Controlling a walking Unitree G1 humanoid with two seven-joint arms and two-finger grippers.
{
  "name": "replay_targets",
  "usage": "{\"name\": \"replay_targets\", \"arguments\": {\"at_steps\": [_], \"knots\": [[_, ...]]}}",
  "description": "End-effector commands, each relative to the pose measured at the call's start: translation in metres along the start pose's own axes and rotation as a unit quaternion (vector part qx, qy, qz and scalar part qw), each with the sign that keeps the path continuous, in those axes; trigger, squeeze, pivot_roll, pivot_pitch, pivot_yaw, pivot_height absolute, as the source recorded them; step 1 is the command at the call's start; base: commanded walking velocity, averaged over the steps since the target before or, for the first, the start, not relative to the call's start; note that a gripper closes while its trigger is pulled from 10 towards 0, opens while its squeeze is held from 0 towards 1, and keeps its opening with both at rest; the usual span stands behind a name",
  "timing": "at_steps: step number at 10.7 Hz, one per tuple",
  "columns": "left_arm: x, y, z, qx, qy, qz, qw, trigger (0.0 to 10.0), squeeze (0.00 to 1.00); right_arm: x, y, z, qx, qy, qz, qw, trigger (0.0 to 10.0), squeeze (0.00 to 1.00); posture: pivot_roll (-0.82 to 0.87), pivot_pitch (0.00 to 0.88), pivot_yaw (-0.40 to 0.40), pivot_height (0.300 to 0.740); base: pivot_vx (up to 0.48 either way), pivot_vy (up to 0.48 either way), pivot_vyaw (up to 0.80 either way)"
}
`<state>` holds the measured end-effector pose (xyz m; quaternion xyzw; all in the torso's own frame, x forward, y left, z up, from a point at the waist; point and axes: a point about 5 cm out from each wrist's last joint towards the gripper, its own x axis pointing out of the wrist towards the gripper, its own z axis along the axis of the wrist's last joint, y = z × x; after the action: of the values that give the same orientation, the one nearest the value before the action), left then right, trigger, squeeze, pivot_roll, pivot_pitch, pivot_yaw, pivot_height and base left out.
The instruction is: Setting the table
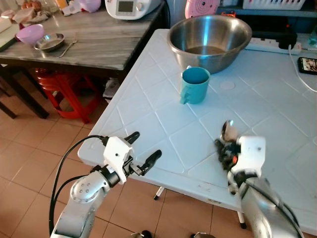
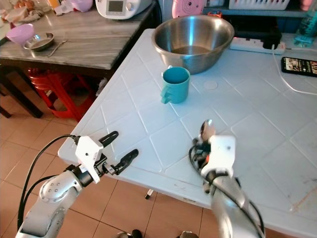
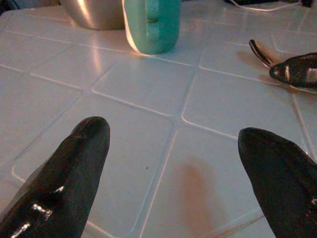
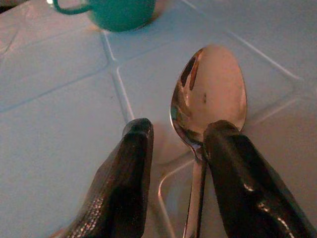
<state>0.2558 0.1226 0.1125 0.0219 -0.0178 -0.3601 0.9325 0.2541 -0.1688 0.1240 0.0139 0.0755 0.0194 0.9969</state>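
**Spoon sits between the right pincer's fingers, handle running back toward the wrist**

While the left pincer [image 1: 140, 150] hangs open at the lower left of the head view, its fingers just inside the near edge of the white counter [image 1: 163, 99], the right pincer [image 1: 227, 144] is the one on the job. It sits at the lower centre-right of that frame, low over the counter, and the spoon [image 4: 210, 101] lies directly in front of it. In the right wrist view the bowl of the spoon pokes out beyond the fingertips [image 4: 139, 130], face up and shiny, while the handle runs back down between the two fingers toward the wrist. So the spoon's long axis lines up with the pincer's own axis, not across it. One finger looks to touch the neck of the spoon; the other stands a little apart from it, so the fingers are parted around the handle rather than clamped, and I judge the grip is not made yet.

Further up the counter, toward the upper middle of the head view, stand the teal mug [image 1: 194, 85] and behind it the steel bowl [image 1: 210, 37], both well apart from the spoon. The right arm is plainly the nearer; closing on the handle is likely the next step, and the thin handle lying flat may slip.
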Motion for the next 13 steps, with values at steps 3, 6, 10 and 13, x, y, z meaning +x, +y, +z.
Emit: {"name": "replay_targets", "arguments": {"at_steps": [3, 6, 10, 13], "knots": [[0.000, -0.001, 0.001, 0.005, 0.004, -0.006, 1.000, 10.0, 0.00, 0.027, -0.006, -0.003, 0.008, 0.024, -0.003, 1.000, 10.0, 0.00, -0.14, 0.187, 0.146, 0.740, 0.000, 0.000, 0.00], [0.001, -0.002, 0.002, 0.005, 0.003, -0.005, 1.000, 10.0, 0.00, 0.049, 0.014, 0.009, 0.007, 0.001, 0.042, 0.999, 10.0, 0.00, -0.14, 0.190, 0.149, 0.740, 0.000, 0.000, 0.00], [0.003, -0.002, 0.003, 0.007, 0.000, -0.011, 1.000, 10.0, 0.00, 0.029, 0.014, 0.039, 0.003, -0.078, -0.015, 0.997, 10.0, 0.00, -0.15, 0.192, 0.149, 0.740, 0.000, 0.000, 0.00], [0.006, -0.004, 0.003, 0.005, -0.002, -0.020, 1.000, 10.0, 0.00, 0.008, 0.012, 0.037, 0.010, -0.084, -0.042, 0.996, 10.0, 0.00, -0.17, 0.191, 0.156, 0.740, 0.000, 0.000, 0.00]]}}
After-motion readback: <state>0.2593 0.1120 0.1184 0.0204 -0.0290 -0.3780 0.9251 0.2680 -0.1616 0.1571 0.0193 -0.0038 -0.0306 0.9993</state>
